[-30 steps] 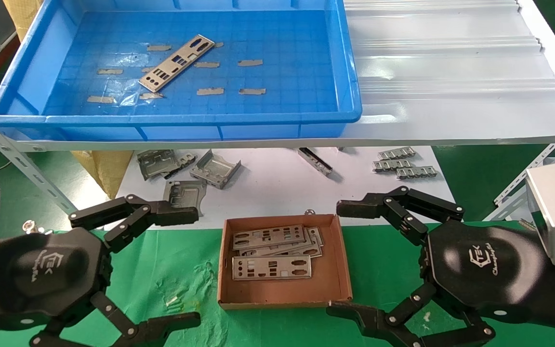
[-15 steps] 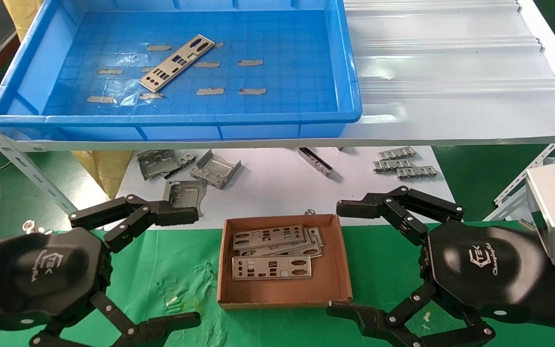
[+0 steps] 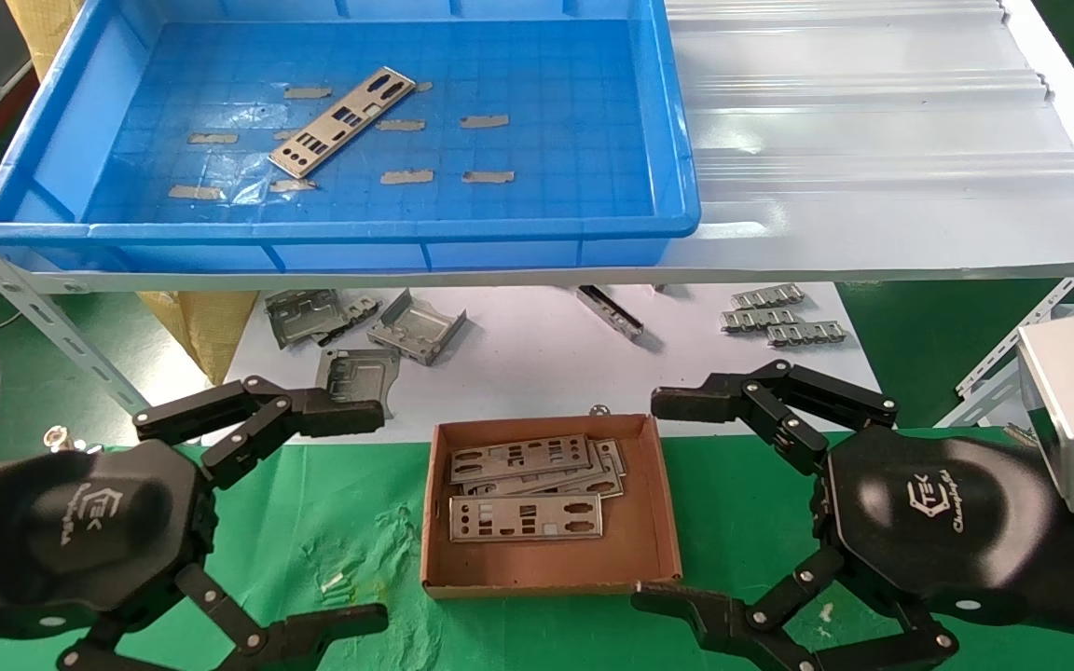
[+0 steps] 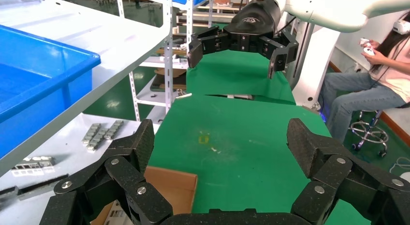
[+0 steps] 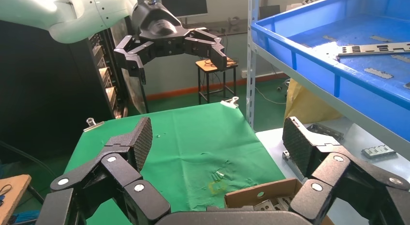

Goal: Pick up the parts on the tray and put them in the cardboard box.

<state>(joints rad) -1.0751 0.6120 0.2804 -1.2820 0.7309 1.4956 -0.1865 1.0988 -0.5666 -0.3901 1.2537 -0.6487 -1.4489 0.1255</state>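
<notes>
While both arms hover low over the green cloth, we see from the head camera the left gripper (image 3: 364, 517) to the left of the cardboard box (image 3: 654, 522) and the right gripper (image 3: 667, 499) to its right, each with fingers spread wide and holding nothing. The box sits between them on the green cloth, with several parts (image 3: 526, 516) stacked flat inside it. One part (image 3: 342, 121) lies diagonally on the floor of the tray (image 3: 351, 233), among scraps of tan tape, up on the white shelf (image 3: 873, 140). Below the shelf, grey brackets (image 3: 416, 326) and ribbed strips (image 3: 784, 321) rest on a white sheet.

From the left wrist we see our left gripper (image 4: 220, 138) fully open and empty, a corner of the box (image 4: 176, 188) just beneath one finger, and the right gripper (image 4: 237, 51) open farther off.

From the right wrist we see our right gripper (image 5: 217, 138) wide open and empty above the box edge (image 5: 261, 193), the left gripper (image 5: 176, 53) open beyond, and the lone part (image 5: 374, 48) in the tray (image 5: 314, 65).
</notes>
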